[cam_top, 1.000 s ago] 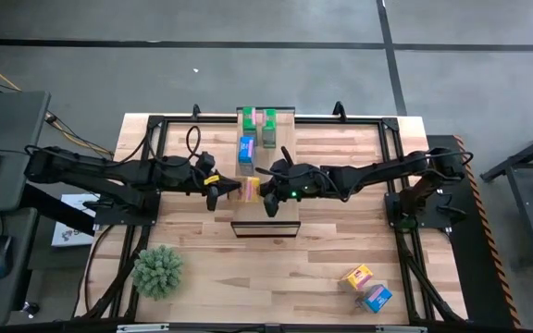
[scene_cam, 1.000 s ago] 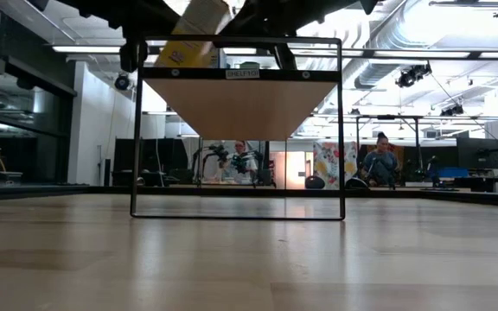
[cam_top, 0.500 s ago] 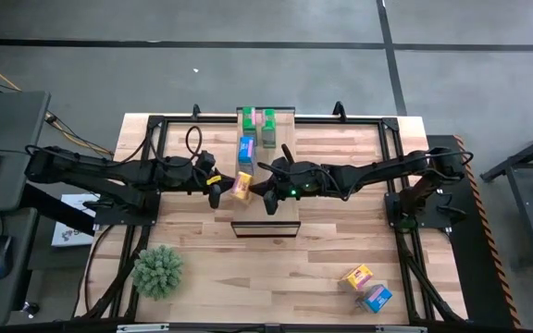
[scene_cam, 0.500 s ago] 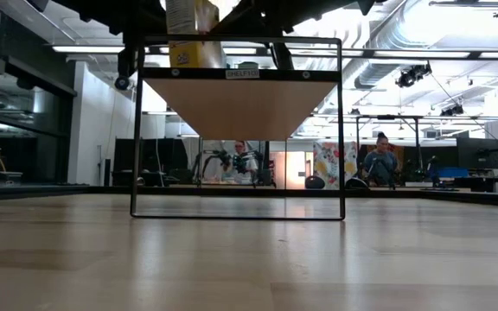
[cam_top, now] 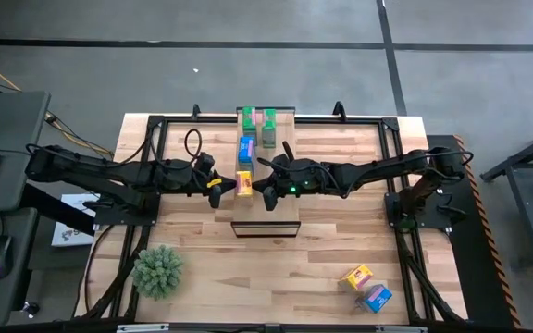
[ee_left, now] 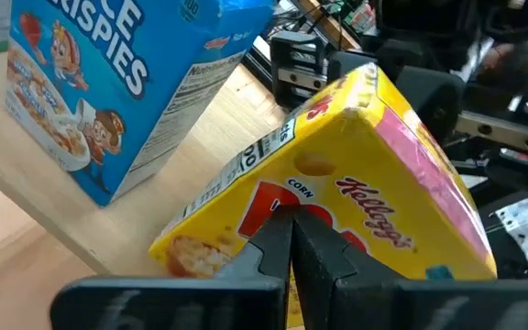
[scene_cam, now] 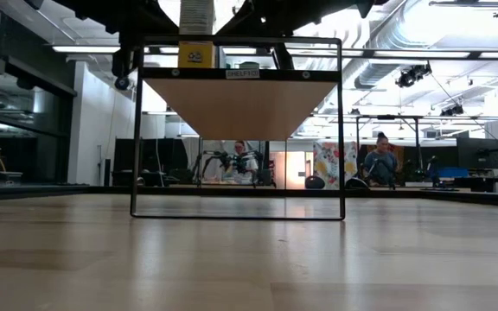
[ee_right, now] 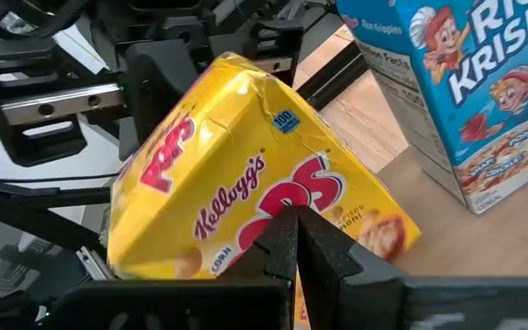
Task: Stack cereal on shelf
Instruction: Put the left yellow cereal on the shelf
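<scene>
A yellow cereal box (cam_top: 243,183) with red marks stands upright on the pale wood shelf (cam_top: 268,209), seen at the plank's top in the low view (scene_cam: 196,34). My left gripper (cam_top: 222,186) is shut at the box's left side. My right gripper (cam_top: 263,188) is shut at its right side. A blue box (cam_top: 246,148) and two green boxes (cam_top: 248,117) (cam_top: 269,127) stand farther back on the shelf. A yellow-orange box (cam_top: 357,276) and a blue box (cam_top: 376,297) lie on the tabletop at the near right. My left gripper (ee_left: 291,246) lies with its shut fingertips against the yellow box's broad printed face (ee_left: 266,194), low on it. The fingers come level from the table's left. The box stands upright with its bottom on the shelf. My right gripper (ee_right: 291,240) lies with its shut fingertips against the box's opposite broad face (ee_right: 312,188), low on it. The fingers come level from the table's right. The box stands between the two grippers.
A spiky green plant ball (cam_top: 158,270) sits on the tabletop at the near left. The shelf's black wire frame (scene_cam: 341,130) holds the plank above the table. People sit in the room behind (scene_cam: 380,162).
The yellow box has gone from leaning over to standing upright on the shelf and has shifted a little toward the table's left. Both shut grippers have stayed on either side of it.
</scene>
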### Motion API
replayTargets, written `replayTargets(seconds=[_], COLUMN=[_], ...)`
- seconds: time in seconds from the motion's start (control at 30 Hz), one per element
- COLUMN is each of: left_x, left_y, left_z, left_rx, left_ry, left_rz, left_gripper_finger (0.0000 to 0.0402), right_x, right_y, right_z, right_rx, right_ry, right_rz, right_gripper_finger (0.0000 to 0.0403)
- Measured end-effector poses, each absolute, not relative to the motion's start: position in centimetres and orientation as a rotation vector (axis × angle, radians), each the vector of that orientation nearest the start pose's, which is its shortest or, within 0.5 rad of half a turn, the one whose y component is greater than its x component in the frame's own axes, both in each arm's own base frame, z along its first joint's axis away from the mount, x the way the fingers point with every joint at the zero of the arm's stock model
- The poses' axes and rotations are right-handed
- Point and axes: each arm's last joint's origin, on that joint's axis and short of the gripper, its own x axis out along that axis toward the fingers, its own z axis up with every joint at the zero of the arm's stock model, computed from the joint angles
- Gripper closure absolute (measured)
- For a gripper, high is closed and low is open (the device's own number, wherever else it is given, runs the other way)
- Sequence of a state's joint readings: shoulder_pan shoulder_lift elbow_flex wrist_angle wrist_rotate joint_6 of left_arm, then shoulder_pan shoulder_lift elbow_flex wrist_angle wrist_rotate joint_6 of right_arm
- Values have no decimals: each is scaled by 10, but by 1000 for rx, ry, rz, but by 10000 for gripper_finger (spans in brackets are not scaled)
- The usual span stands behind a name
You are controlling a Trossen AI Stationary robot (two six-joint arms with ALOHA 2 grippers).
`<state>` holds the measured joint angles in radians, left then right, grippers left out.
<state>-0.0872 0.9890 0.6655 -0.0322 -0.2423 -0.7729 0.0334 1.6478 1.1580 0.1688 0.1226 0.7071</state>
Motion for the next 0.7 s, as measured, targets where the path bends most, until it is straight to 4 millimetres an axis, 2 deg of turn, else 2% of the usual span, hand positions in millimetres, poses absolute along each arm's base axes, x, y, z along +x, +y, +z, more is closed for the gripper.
replayTargets(seconds=[0.4, 0.7], left_x=[216, 216], left_y=[-8, -3], left_z=[270, 270], left_rx=[-692, -703], left_ry=[268, 273], left_rz=[294, 289], left_gripper_finger=[400, 383], right_x=[376, 376], right_y=[9, 10], right_z=[274, 274], right_rx=[676, 690], right_ry=[279, 287], right_rz=[-199, -176], right_gripper_finger=[403, 403])
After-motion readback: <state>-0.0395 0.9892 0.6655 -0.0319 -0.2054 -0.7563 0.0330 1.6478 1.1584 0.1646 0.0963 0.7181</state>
